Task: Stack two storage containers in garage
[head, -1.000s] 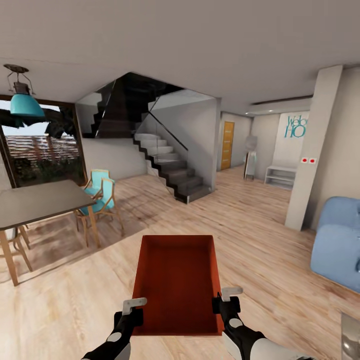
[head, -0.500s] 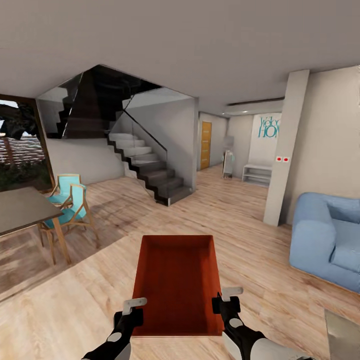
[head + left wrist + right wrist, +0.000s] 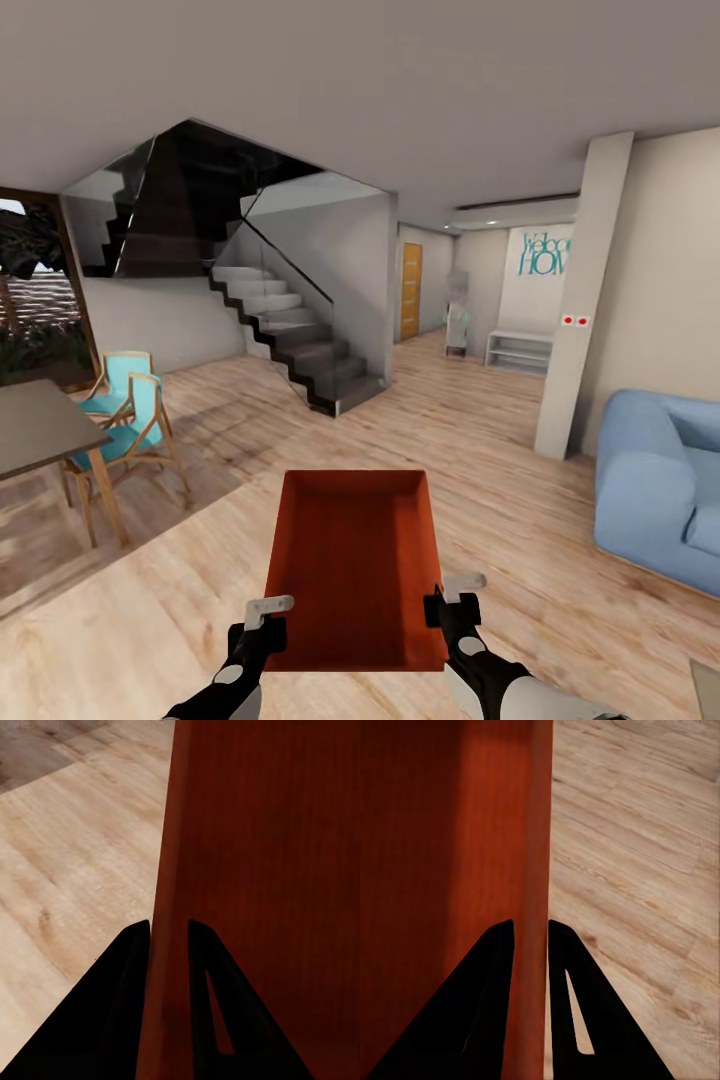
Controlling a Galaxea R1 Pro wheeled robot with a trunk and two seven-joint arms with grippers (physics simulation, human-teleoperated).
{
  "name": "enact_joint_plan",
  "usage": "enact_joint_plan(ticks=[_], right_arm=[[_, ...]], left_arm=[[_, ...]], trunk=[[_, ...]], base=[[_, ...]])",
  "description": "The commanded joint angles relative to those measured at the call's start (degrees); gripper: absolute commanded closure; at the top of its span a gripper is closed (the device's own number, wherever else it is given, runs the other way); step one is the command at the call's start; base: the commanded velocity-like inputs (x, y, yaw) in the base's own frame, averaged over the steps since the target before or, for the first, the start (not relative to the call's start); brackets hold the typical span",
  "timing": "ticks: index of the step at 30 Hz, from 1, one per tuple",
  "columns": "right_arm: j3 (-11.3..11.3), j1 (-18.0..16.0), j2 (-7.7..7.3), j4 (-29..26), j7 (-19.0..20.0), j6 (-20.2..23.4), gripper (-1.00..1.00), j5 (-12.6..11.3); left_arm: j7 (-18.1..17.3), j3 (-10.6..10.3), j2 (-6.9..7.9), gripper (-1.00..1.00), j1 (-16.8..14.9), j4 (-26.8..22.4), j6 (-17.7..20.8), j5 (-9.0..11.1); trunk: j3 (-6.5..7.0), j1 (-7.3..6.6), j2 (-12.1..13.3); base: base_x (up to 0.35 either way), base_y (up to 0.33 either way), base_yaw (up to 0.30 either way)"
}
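Between the two grippers, out in front of the robot over the light wood plank floor [image 3: 560, 540] of the living room, sits one red-orange storage container [image 3: 355, 570] — open top up, its inside bare. The left gripper [image 3: 268, 622] is clamped on the container's left wall near the close corner; from the left wrist, its dark fingers [image 3: 124, 990] stand one on each side of the thin red wall. The right gripper [image 3: 440, 600] is closed on the right wall the same way, its fingers [image 3: 566, 990] straddling that edge with floorboards beyond. Ahead to the left, a dark staircase [image 3: 300, 350] with a glass rail climbs the wall — beside it a hallway leads to an orange door [image 3: 411, 291]. A table [image 3: 40, 430] with turquoise chairs [image 3: 130, 410] stands at the left, and a blue sofa [image 3: 660, 490] at the right past a white pillar [image 3: 580, 300].
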Motion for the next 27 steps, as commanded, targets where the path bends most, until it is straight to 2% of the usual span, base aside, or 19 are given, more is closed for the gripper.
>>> enact_joint_plan(ticks=[1,13,27], right_arm=[[-2.28,-0.07,-0.08,0.07,1.57,0.10,1.00,-0.07],[-2.22,-0.07,0.08,0.07,1.19,0.08,1.00,-0.02],[-2.23,-0.08,0.01,0.07,1.18,0.08,1.00,-0.07]], left_arm=[[0.50,1.17,0.06,1.00,-0.06,-0.27,0.08,-0.86],[0.50,1.17,0.06,1.00,-0.06,-0.27,0.06,-0.86],[0.50,1.18,0.06,1.00,-0.06,-0.27,0.07,-0.86]], trunk=[[-0.08,0.04,-0.06],[-0.08,0.04,-0.06],[-0.08,0.04,-0.06]], base=[[0.321,0.072,0.000],[0.321,0.072,-0.018],[0.321,0.072,-0.259]])
